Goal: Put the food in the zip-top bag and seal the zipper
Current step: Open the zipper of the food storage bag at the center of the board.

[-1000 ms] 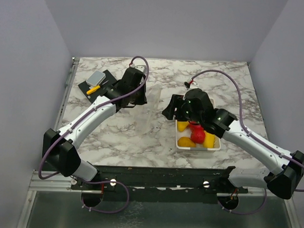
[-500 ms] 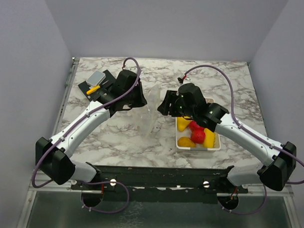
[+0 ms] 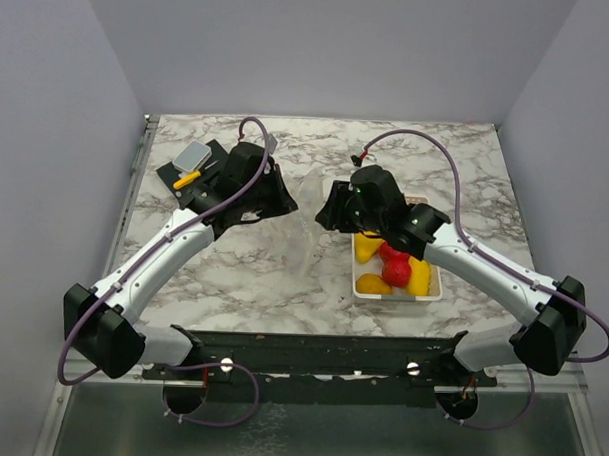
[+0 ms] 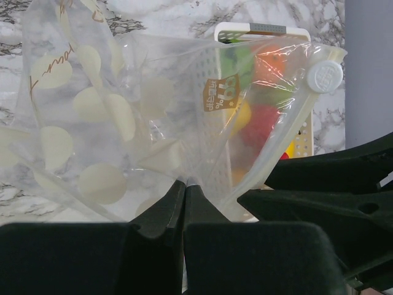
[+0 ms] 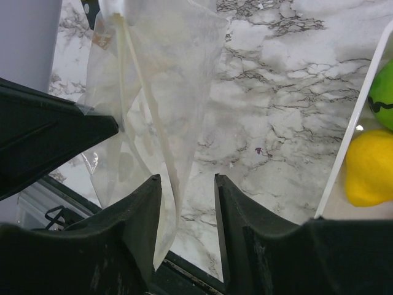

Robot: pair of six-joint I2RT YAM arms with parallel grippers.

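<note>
The right pincer [image 5: 187, 181] has slid away from the white plastic tray [image 3: 394, 297]. Its jaws, still apart, are closing round the clear floppy zip-top bag [image 4: 123, 110] just left of the tray. The left pincer [image 4: 185, 184] pinches the bag tight. I think the bag's mouth gets pulled open next. The shiny toy food [image 3: 394, 268] waits in the tray. White marble worktop [image 3: 273, 272], plain lilac walls [image 3: 321, 48].

I see the bag [image 4: 153, 110] left of the tray [image 3: 397, 298], which holds the food [image 3: 395, 269]; a tool [image 3: 192, 162], I think on a mat [image 3: 212, 153], lies far left, behind.

The food [image 4: 261, 123] looks blurred through the zip-top bag [image 4: 110, 104].
</note>
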